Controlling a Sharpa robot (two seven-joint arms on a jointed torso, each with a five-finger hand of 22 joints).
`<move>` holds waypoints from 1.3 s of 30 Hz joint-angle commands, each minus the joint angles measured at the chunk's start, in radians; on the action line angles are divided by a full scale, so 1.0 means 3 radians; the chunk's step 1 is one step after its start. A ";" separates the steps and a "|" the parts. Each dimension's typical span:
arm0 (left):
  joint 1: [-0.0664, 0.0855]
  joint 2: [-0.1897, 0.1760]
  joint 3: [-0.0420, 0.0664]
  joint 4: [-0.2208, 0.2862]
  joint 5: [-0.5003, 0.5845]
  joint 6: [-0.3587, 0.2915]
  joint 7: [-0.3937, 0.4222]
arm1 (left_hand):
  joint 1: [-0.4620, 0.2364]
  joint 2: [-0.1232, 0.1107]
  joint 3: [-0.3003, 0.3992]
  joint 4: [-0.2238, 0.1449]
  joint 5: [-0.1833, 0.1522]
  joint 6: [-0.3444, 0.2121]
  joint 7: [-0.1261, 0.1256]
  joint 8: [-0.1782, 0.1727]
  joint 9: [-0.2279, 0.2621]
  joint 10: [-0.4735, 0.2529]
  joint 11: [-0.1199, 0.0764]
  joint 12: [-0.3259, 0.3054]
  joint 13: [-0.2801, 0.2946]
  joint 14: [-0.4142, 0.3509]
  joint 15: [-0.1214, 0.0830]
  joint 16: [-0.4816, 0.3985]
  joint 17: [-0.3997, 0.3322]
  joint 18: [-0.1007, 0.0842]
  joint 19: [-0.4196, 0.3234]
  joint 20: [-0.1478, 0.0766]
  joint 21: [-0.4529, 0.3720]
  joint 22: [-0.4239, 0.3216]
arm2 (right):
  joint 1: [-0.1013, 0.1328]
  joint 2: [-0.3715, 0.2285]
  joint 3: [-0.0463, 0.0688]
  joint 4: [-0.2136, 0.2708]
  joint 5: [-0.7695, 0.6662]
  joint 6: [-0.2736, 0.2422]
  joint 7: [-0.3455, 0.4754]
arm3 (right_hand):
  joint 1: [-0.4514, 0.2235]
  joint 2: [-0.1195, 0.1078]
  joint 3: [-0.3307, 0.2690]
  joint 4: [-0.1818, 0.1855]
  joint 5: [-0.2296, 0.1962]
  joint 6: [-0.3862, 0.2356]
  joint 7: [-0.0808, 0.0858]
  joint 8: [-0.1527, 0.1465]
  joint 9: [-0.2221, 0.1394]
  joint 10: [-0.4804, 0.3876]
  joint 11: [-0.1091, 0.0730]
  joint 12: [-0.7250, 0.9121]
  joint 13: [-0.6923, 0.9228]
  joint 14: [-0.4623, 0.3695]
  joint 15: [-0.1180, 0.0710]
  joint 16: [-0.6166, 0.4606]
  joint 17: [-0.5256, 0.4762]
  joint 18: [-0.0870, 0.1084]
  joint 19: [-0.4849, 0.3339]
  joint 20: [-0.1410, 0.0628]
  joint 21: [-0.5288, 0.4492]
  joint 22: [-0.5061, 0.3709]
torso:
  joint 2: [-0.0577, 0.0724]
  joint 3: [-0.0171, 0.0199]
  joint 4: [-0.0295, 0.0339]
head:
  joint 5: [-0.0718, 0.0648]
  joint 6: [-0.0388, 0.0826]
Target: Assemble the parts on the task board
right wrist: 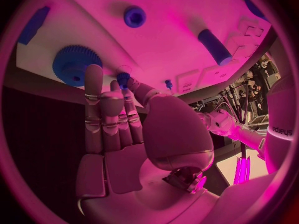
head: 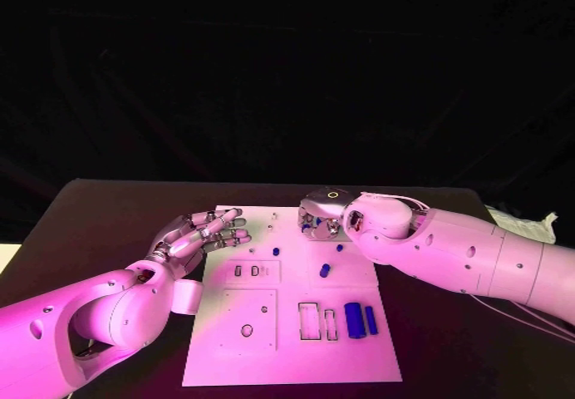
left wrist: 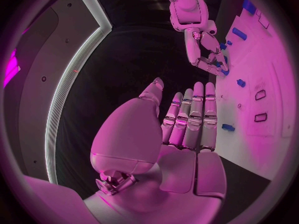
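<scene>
Two robot hands over one white task board (head: 228, 332) on a black desk (head: 120, 208). Left robot hand (head: 201, 235): fingers straight and together, nothing held, hovering at the board's left edge. Right robot hand (head: 321, 223): at the board's far edge, a small blue gear (right wrist: 122, 78) apparently pinched between thumb and fingertip, just beside a larger blue gear (right wrist: 74, 64); pinch partly hidden, so grip only likely. Loose on the board: a blue cylinder (head: 354, 319) and a slimmer blue bar (head: 371, 320) near the rectangular slots, a small blue piece (head: 325, 269) mid-board, another small one (head: 276, 250) further up. Risks, as judgement: small gear slipping from a shallow fingertip pinch; tilted entry jamming it at its hole; knuckles brushing the larger gear out of seat; board sliding on the desk if pressed off-centre, left robot hand not bracing it.
</scene>
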 commanded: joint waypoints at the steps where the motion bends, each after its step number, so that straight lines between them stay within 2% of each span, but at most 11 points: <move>1: 0.0004 -0.0006 0.0003 0.0003 0.0009 0.0061 0.0016 | 0.0006 0.0023 -0.0001 -0.0021 -0.0010 -0.0021 0.0097 0.0021 0.0003 -0.0023 -0.0010 0.0020 -0.0004 -0.0013 0.0010 -0.0018 -0.0005 0.0022 -0.0024 -0.0001 -0.0018 -0.0005 | -0.0001 0.0005 0.0004 0.0041 -0.0042 -0.0247 -0.0077 | 0.0055 0.0013 0.0031 0.0001 0.0014 0.0034 0.0001 0.0022 0.0005 0.0098 -0.0067 -0.0006 0.0005 0.0069 -0.0018 0.0026 0.0026 0.0025 0.0009 -0.0026 0.0033 0.0036 | 0.0002 -0.0004 0.0013 | 0.0006 0.0000; 3: 0.0004 -0.0010 0.0003 0.0008 0.0009 0.0064 0.0020 | 0.0006 0.0023 -0.0001 -0.0021 -0.0010 -0.0021 0.0097 0.0021 0.0003 -0.0023 -0.0010 0.0020 -0.0004 -0.0013 0.0010 -0.0018 -0.0005 0.0022 -0.0024 -0.0001 -0.0018 -0.0005 | -0.0001 0.0006 0.0012 0.0061 -0.0036 -0.0296 -0.0090 | 0.0057 0.0009 0.0044 0.0002 0.0020 0.0037 -0.0001 0.0019 0.0006 0.0099 -0.0068 -0.0011 0.0004 0.0067 -0.0017 0.0034 0.0029 0.0025 0.0006 -0.0028 0.0047 0.0049 | 0.0005 -0.0006 0.0009 | 0.0016 -0.0001; 6: 0.0004 -0.0015 0.0002 0.0017 0.0009 0.0065 0.0023 | 0.0006 0.0024 0.0000 -0.0021 -0.0010 -0.0020 0.0097 0.0022 0.0003 -0.0024 -0.0010 0.0021 -0.0004 -0.0012 0.0010 -0.0018 -0.0006 0.0023 -0.0024 -0.0001 -0.0019 -0.0006 | 0.0001 0.0010 0.0030 0.0084 -0.0027 -0.0356 -0.0113 | 0.0056 0.0003 0.0055 0.0004 0.0027 0.0038 -0.0001 0.0016 0.0007 0.0096 -0.0067 -0.0014 0.0002 0.0065 -0.0016 0.0043 0.0037 0.0024 0.0002 -0.0028 0.0059 0.0060 | 0.0003 -0.0010 0.0017 | 0.0019 -0.0001; 9: 0.0003 -0.0017 0.0002 0.0022 0.0009 0.0064 0.0025 | 0.0006 0.0024 0.0000 -0.0021 -0.0010 -0.0020 0.0097 0.0022 0.0003 -0.0024 -0.0010 0.0021 -0.0004 -0.0012 0.0010 -0.0018 -0.0006 0.0023 -0.0024 -0.0001 -0.0019 -0.0006 | 0.0003 0.0024 0.0042 0.0088 -0.0017 -0.0410 -0.0127 | 0.0055 -0.0003 0.0069 0.0006 0.0037 0.0038 0.0000 0.0011 0.0007 0.0092 -0.0066 -0.0017 0.0000 0.0063 -0.0015 0.0055 0.0048 0.0023 -0.0002 -0.0029 0.0076 0.0075 | 0.0008 -0.0009 0.0016 | 0.0031 0.0007; 16: 0.0003 -0.0027 0.0002 0.0036 0.0009 0.0063 0.0028 | 0.0015 0.0030 0.0006 -0.0028 -0.0009 -0.0021 0.0096 0.0024 0.0003 -0.0025 -0.0011 0.0025 -0.0004 -0.0009 0.0009 -0.0020 -0.0009 0.0026 -0.0023 0.0002 -0.0021 -0.0009 | 0.0009 0.0086 0.0055 0.0061 0.0035 -0.0618 -0.0123 | 0.0058 -0.0040 0.0136 0.0005 0.0107 0.0027 0.0009 -0.0017 0.0005 0.0066 -0.0057 -0.0020 -0.0003 0.0051 -0.0010 0.0097 0.0082 0.0020 -0.0030 -0.0025 0.0130 0.0117 | 0.0018 -0.0009 0.0012 | 0.0044 0.0011; 20: 0.0003 -0.0031 0.0002 0.0044 0.0009 0.0062 0.0030 | 0.0016 0.0031 0.0007 -0.0028 -0.0009 -0.0021 0.0096 0.0024 0.0003 -0.0025 -0.0011 0.0026 -0.0004 -0.0009 0.0009 -0.0020 -0.0009 0.0026 -0.0023 0.0002 -0.0021 -0.0009 | 0.0013 0.0139 0.0057 0.0017 0.0050 -0.0675 -0.0109 | 0.0060 -0.0054 0.0147 0.0001 0.0117 0.0024 0.0012 -0.0023 0.0004 0.0061 -0.0055 -0.0020 -0.0003 0.0049 -0.0009 0.0105 0.0088 0.0020 -0.0035 -0.0025 0.0143 0.0129 | 0.0019 -0.0011 0.0011 | 0.0051 0.0014; 25: 0.0004 -0.0032 0.0003 0.0061 0.0009 0.0063 0.0029 | 0.0016 0.0031 0.0007 -0.0028 -0.0009 -0.0021 0.0096 0.0024 0.0003 -0.0025 -0.0011 0.0026 -0.0004 -0.0009 0.0009 -0.0020 -0.0009 0.0026 -0.0023 0.0002 -0.0021 -0.0009 | 0.0015 0.0233 0.0058 -0.0071 0.0086 -0.0685 -0.0087 | 0.0058 -0.0071 0.0153 -0.0002 0.0109 0.0024 0.0014 -0.0026 0.0004 0.0058 -0.0053 -0.0020 -0.0002 0.0046 -0.0008 0.0113 0.0096 0.0019 -0.0041 -0.0023 0.0155 0.0139 | 0.0027 -0.0007 0.0020 | 0.0053 0.0016; 32: 0.0004 -0.0039 0.0003 0.0081 0.0009 0.0064 0.0032 | 0.0016 0.0031 0.0007 -0.0028 -0.0009 -0.0021 0.0096 0.0024 0.0003 -0.0025 -0.0011 0.0026 -0.0004 -0.0009 0.0009 -0.0020 -0.0009 0.0026 -0.0023 0.0002 -0.0021 -0.0009 | 0.0016 0.0327 0.0058 -0.0175 0.0096 -0.0671 -0.0078 | 0.0056 -0.0083 0.0157 -0.0003 0.0100 0.0022 0.0016 -0.0030 0.0004 0.0053 -0.0052 -0.0020 -0.0002 0.0048 -0.0006 0.0137 0.0123 0.0016 -0.0040 -0.0022 0.0175 0.0164 | 0.0043 -0.0012 0.0043 | 0.0048 0.0000; 37: 0.0005 -0.0047 0.0003 0.0088 0.0009 0.0060 0.0035 | 0.0016 0.0031 0.0007 -0.0028 -0.0009 -0.0021 0.0096 0.0024 0.0003 -0.0025 -0.0011 0.0026 -0.0004 -0.0009 0.0009 -0.0020 -0.0009 0.0026 -0.0023 0.0002 -0.0021 -0.0009 | 0.0016 0.0375 0.0058 -0.0266 0.0096 -0.0649 -0.0072 | 0.0056 -0.0084 0.0158 -0.0003 0.0099 0.0022 0.0016 -0.0031 0.0004 0.0053 -0.0052 -0.0020 -0.0002 0.0048 -0.0006 0.0137 0.0123 0.0016 -0.0041 -0.0022 0.0176 0.0164 | 0.0054 -0.0020 0.0052 | 0.0038 -0.0004; 39: 0.0005 -0.0046 0.0003 0.0090 0.0009 0.0061 0.0035 | 0.0022 0.0033 0.0011 -0.0034 -0.0009 -0.0021 0.0095 0.0026 0.0003 -0.0027 -0.0011 0.0029 -0.0004 -0.0007 0.0009 -0.0022 -0.0012 0.0029 -0.0023 0.0005 -0.0023 -0.0012 | 0.0016 0.0397 0.0058 -0.0308 0.0098 -0.0649 -0.0065 | 0.0056 -0.0088 0.0161 -0.0003 0.0096 0.0021 0.0017 -0.0033 0.0003 0.0051 -0.0051 -0.0020 -0.0002 0.0048 -0.0005 0.0137 0.0121 0.0017 -0.0044 -0.0022 0.0180 0.0166 | 0.0054 -0.0019 0.0050 | 0.0039 -0.0009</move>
